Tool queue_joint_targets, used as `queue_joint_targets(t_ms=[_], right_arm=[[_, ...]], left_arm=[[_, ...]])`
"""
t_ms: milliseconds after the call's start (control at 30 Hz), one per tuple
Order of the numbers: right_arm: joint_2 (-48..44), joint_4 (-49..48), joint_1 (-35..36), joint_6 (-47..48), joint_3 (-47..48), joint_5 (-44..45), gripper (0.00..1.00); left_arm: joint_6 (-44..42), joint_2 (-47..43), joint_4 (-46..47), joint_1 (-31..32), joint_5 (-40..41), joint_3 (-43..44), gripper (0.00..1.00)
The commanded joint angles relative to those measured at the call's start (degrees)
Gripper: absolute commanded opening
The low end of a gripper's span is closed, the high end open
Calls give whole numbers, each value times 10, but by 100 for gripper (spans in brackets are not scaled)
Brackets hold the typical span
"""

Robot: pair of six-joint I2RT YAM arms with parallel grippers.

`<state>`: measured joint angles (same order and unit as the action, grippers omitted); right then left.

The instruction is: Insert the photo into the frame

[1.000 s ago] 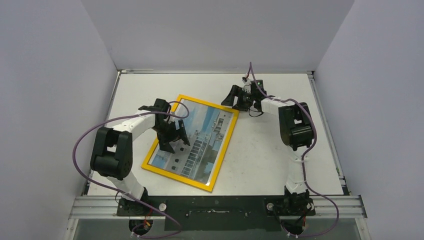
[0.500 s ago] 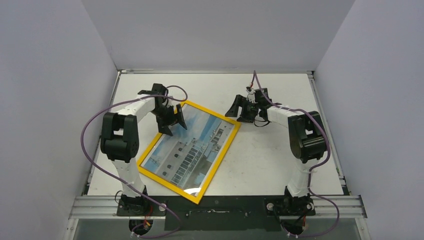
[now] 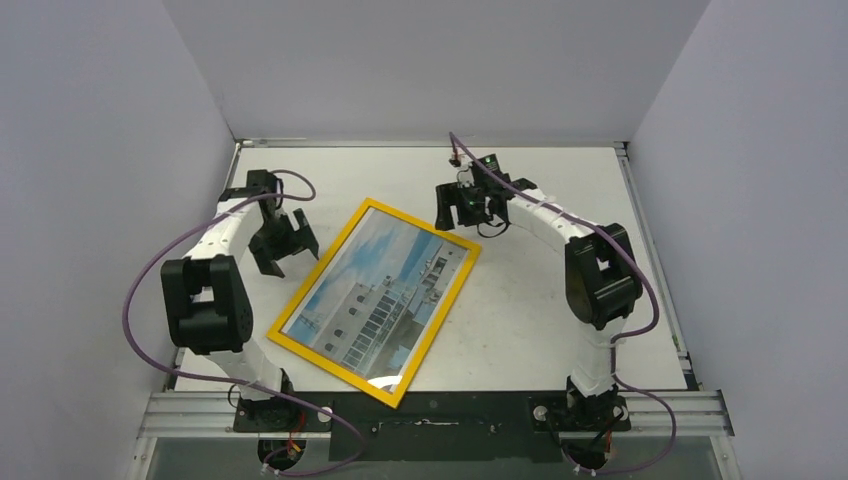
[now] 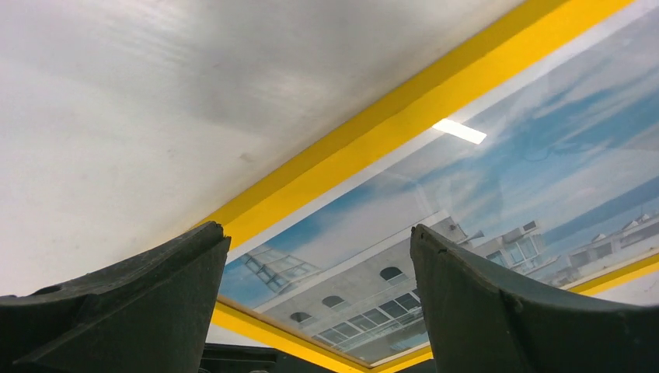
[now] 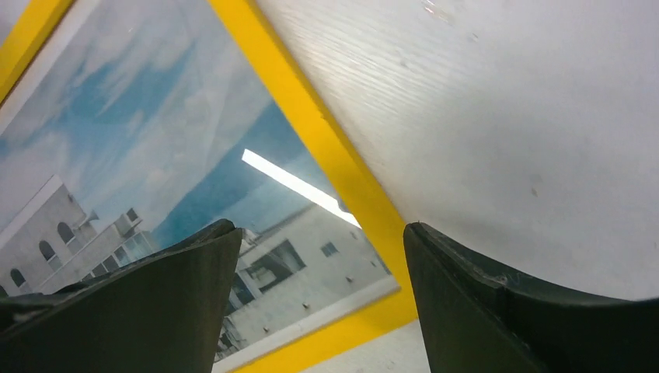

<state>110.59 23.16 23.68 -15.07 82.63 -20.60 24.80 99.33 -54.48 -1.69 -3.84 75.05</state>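
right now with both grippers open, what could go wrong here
1. The frame's near corner lies right at the table's near edge; a nudge could push it over.
2. The open right gripper sits close by the far corner and might catch the rim, dragging the frame and the photo.

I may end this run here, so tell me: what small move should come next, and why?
Probably close the right gripper and bring it to the frame's far edge, to press the photo in there. The photo lies inside the frame, yellow border all round, flat on the table. The left gripper and right gripper are open and hold nothing.
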Motion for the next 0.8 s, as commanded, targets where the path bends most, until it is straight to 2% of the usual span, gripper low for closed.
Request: queue_joint_targets(t_ms=[0,133,333,533,633,767], right_arm=[[38,41,42,114,62,30,78],[84,63,61,159,122,45,76],[132,83,66,195,183,71,68],[143,92,71,209,174,63,50],[145,92,72,210,166,72,39],[148,94,67,189,168,104,30]], left_arm=[[22,-61,16,-23,8,-31,87],[22,-57,14,-30,-14,-27,87],[21,-53,15,-31,-35,-21,88],[17,-44,12,-32,-38,-8,87],[15,-36,13,-33,-40,-3,87],[14,-29,13,-33,-44,3,87]])
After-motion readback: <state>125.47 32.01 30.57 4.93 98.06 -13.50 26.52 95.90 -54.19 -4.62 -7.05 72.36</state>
